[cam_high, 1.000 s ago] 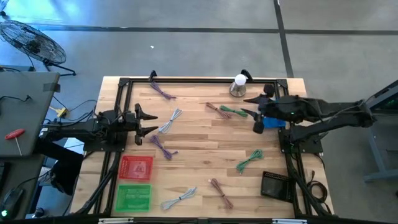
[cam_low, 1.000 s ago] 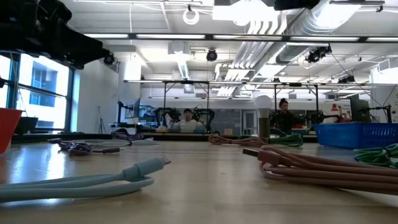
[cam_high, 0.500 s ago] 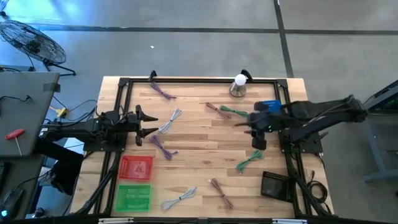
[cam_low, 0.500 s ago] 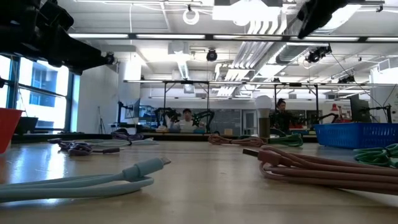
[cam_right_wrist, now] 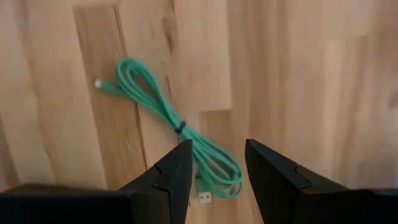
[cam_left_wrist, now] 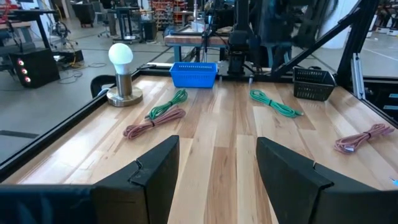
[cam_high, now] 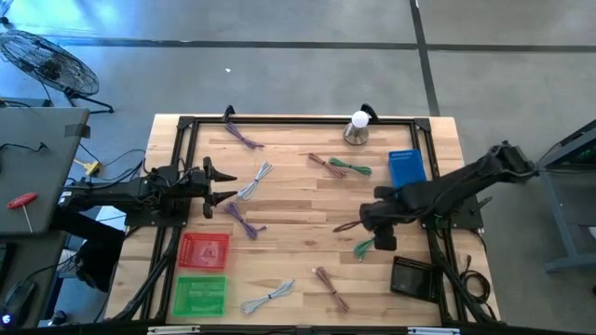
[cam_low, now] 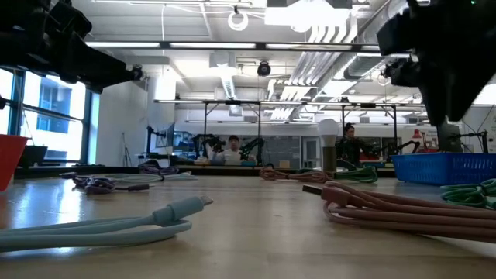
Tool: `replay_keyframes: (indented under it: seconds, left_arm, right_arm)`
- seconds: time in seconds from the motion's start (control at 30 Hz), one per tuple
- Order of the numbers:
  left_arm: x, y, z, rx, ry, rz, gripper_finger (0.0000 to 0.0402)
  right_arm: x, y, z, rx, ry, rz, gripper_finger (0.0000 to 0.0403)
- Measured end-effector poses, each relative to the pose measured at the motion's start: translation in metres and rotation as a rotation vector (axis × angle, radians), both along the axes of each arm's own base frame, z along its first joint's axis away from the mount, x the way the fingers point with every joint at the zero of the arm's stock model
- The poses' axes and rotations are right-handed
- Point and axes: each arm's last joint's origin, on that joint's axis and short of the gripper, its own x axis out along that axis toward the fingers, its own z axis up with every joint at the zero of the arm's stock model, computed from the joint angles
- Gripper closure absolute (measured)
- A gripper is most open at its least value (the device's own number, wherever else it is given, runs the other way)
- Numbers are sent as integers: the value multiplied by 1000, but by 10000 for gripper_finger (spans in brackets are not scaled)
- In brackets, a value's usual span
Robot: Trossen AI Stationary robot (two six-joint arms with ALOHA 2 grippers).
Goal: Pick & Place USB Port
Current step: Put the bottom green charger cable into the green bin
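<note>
From above, the right gripper (cam_high: 371, 223) hangs over the green USB cable (cam_high: 370, 242) near the table's right side, while the left gripper (cam_high: 226, 183) waits spread at the left. In the right wrist view its fingers (cam_right_wrist: 175, 174) stand parted directly above that bundled cable (cam_right_wrist: 177, 127), not touching it; no writing is legible.

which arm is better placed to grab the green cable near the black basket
The right. Its gripper hangs open directly over that green cable, which shows between its fingers in the right wrist view. The left gripper waits far across the table.
</note>
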Motion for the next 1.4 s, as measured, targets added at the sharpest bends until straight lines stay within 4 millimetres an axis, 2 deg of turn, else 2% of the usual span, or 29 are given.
replay_keyframes:
  seconds: [0.27, 0.7, 0.77, 0.87, 0.93, 1.1, 1.3, 1.4]
  left_arm:
    - [0, 0, 0, 0, 0, 1, 195]
    - [0, 1, 0, 17, 5, 23, 195]
    - [0, 1, -1, 9, 15, 45, 195]
    - [0, 2, -3, 3, 29, 57, 195]
    - [-1, 2, -3, 2, 30, 58, 195]
    - [0, 2, -1, 0, 15, 56, 195]
    - [0, 1, 2, -147, -46, 48, 195]
    - [0, -1, 7, -144, -86, -40, 195]
  right_arm:
    - [11, 17, -36, -12, 147, 61, 263]
    - [27, 20, -86, -37, 328, 86, 267]
    - [29, 19, -91, -41, 348, 80, 283]
    - [29, 18, -92, -55, 350, 75, 340]
    - [29, 15, -90, -67, 338, 66, 382]
    - [40, 11, -74, -158, 245, 57, 390]
    - [73, 15, -27, -289, 56, 145, 395]
    - [94, 18, 2, -375, -96, 196, 395]
